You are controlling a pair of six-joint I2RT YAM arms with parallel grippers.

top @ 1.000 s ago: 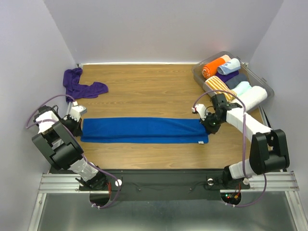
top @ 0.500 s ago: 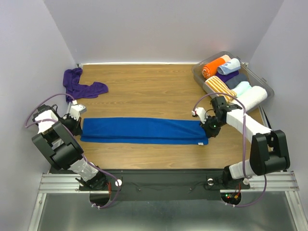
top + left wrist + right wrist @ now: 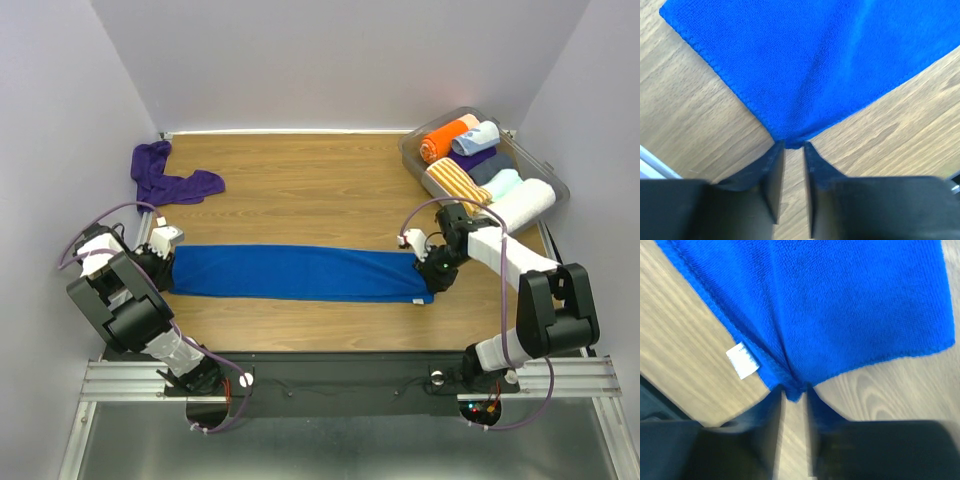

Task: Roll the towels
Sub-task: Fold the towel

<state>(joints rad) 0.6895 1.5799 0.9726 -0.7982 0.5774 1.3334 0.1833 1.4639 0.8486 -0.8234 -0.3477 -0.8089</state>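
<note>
- Top view: the long royal blue cloth towel [image 3: 300, 272] lay flat, stretched across the brown wooden table [image 3: 300, 190], with the left gripper [image 3: 163, 255] and right gripper [image 3: 432, 270] at its ends; the dark purple cloth towel [image 3: 170, 178] sat crumpled far left
- Left wrist: the left gripper [image 3: 794, 146] had its jaws narrowly parted, the towel's edge at their tips
- Right wrist: the right gripper [image 3: 795, 392] stood likewise; straightening looked done, so rolling from one short end seemed next

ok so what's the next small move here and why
The blue towel lies flat in a long straight strip; the left gripper and right gripper sit at its ends, jaws slightly apart, hem just at the tips. I'd probably back both off the ends, so rolling can start from one end.
</note>
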